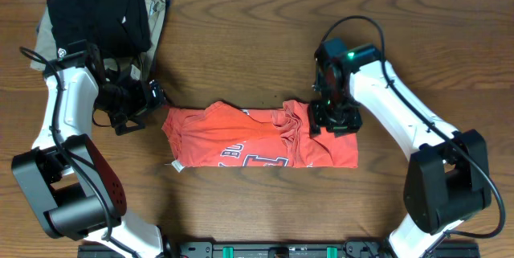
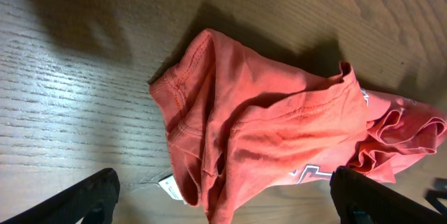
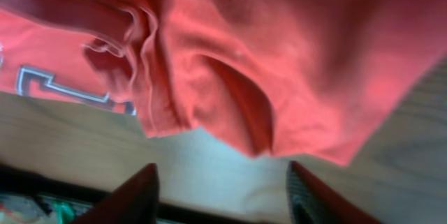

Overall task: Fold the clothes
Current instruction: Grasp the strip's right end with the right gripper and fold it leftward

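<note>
The clothes, a red-orange T-shirt (image 1: 257, 137), lie bunched in a rough strip across the middle of the table, white-and-blue lettering (image 1: 253, 155) facing up. A small white neck tag (image 1: 176, 165) sticks out at the shirt's front left corner. My left gripper (image 1: 152, 97) stands open just off the shirt's left end. In the left wrist view the shirt lies on the table beyond the wide-spread fingers of this gripper (image 2: 223, 182) without touching them. My right gripper (image 1: 333, 117) hovers over the shirt's back right corner. The right wrist view shows the cloth (image 3: 279, 49) ahead of its parted fingers (image 3: 222, 172), nothing between them.
A folded black garment (image 1: 100, 17) lies on a folded khaki garment (image 1: 158, 5) at the back left corner, close behind my left arm. The wooden table (image 1: 241, 57) runs behind and in front of the shirt.
</note>
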You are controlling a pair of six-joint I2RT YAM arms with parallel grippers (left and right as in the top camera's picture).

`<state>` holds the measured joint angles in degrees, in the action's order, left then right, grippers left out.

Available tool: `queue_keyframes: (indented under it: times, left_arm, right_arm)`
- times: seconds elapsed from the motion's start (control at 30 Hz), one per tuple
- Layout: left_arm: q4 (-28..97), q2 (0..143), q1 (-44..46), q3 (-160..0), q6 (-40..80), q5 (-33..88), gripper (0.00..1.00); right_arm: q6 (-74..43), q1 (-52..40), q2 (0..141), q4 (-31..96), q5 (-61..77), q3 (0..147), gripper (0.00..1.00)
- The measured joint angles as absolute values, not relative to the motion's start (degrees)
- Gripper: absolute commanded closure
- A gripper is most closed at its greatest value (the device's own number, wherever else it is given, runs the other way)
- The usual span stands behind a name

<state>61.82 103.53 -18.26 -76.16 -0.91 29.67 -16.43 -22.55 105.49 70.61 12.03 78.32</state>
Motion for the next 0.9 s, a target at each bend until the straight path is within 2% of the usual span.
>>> queue_keyframes:
  times: [0.03,0.1,0.23,0.4,0.5,0.63,0.8,0.9]
  left_arm:
    - [62.0,103.5,-18.3,-76.2,-0.9,29.7,0.02]
    - [62.2,103.5,-18.3,-76.2,-0.9,29.7,0.02]
    - [62.2,103.5,-18.3,-76.2,-0.9,29.7,0.02]
    - [62.2,103.5,-18.3,-76.2,-0.9,29.7,0.02]
    - [62.2,103.5,-18.3,-76.2,-0.9,29.7,0.02]
    - [62.2,103.5,-18.3,-76.2,-0.9,29.7,0.02]
    - [62.4,103.5,-18.3,-76.2,-0.9,29.7,0.02]
    - [62.7,103.5,-18.3,-76.2,-0.9,29.7,0.02]
  right_arm:
    - [-15.9,-22.7,105.5,69.0,12.1,77.0,0.73]
    - [-15.5,-23.6,105.5,65.7,13.1,74.0,0.74]
    - [-15.8,-26.7,105.5,61.4,15.5,70.4,0.66]
    - [-16.2,-30.2,105.5,59.0,17.0,70.1,0.46]
    - [-16.6,-31.6,105.5,57.8,16.3,70.1,0.42]
    - [-18.9,-34.1,105.5,57.6,13.1,70.1,0.42]
    - [-21.7,-36.3,105.6,55.4,11.3,70.0,0.52]
    - [-24.4,-37.7,105.7,54.7,9.6,70.0,0.53]
